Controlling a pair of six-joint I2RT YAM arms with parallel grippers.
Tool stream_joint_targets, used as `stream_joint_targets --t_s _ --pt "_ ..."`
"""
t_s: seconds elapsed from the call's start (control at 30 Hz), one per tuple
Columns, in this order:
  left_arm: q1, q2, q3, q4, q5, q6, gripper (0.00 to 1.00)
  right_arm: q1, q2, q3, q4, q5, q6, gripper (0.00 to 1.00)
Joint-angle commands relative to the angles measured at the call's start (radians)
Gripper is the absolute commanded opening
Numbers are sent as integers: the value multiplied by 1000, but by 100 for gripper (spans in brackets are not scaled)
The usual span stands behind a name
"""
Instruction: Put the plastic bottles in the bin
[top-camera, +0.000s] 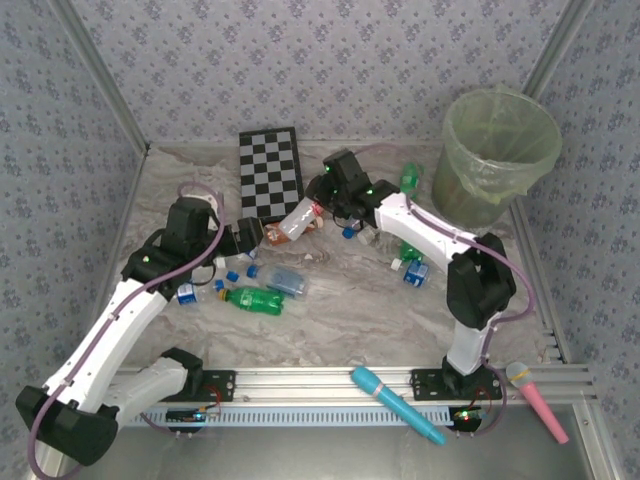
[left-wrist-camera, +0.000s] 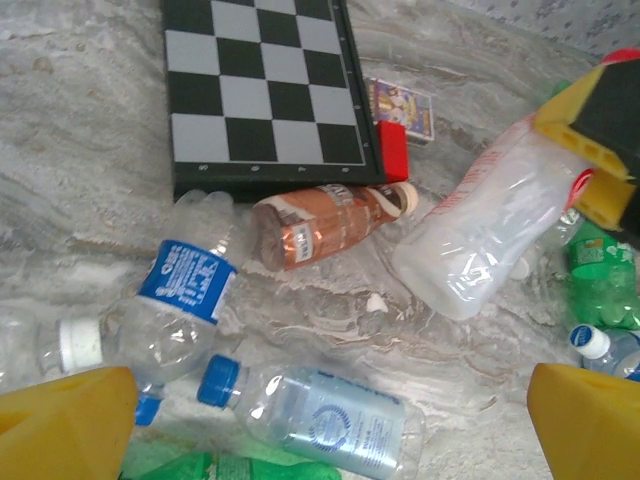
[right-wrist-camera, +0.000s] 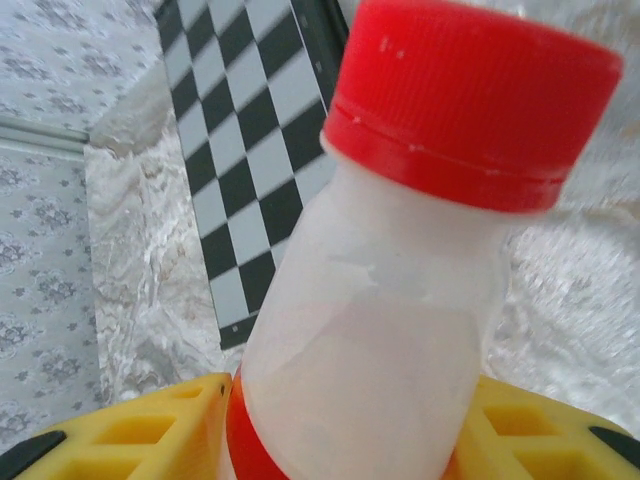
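Red-capped bottle (right-wrist-camera: 370, 330) is clamped around its upper body between the right gripper (right-wrist-camera: 345, 435) fingers, base pointing away from it. Bin (top-camera: 490, 195) stands well off to that gripper's right. Left gripper (left-wrist-camera: 330, 430) is spread wide, holding nothing. Blue-label bottle (left-wrist-camera: 330, 415) lies on the counter (left-wrist-camera: 80, 150) between its fingers, brown bottle (left-wrist-camera: 320, 225) ahead, chessboard (left-wrist-camera: 260, 80) beyond.

White bottle (right-wrist-camera: 370, 330): red-capped, tilted, clamped in right tool (right-wrist-camera: 345, 440).
Other bottles (left-wrist-camera: 330, 415): clear, green, brown, lying scattered.
Bin (top-camera: 500, 150): upright, green-lined, far right.
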Motion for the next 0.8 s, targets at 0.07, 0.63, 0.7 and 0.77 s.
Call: stream_joint_targets --t_s 0.07,0.63,0.7,0.77 --pt "6 48 68 110 112 40 100 -43 -110 78 -137 183 -232 49" --pt "-113 237 222 227 215 108 100 -412 -345 209 -249 332 -607 47" --pt "-118 244 223 234 219 108 100 -462 -345 245 -257 341 -659 47" --pt "-120 251 224 240 223 109 100 -511 -346 281 -259 355 -703 47"
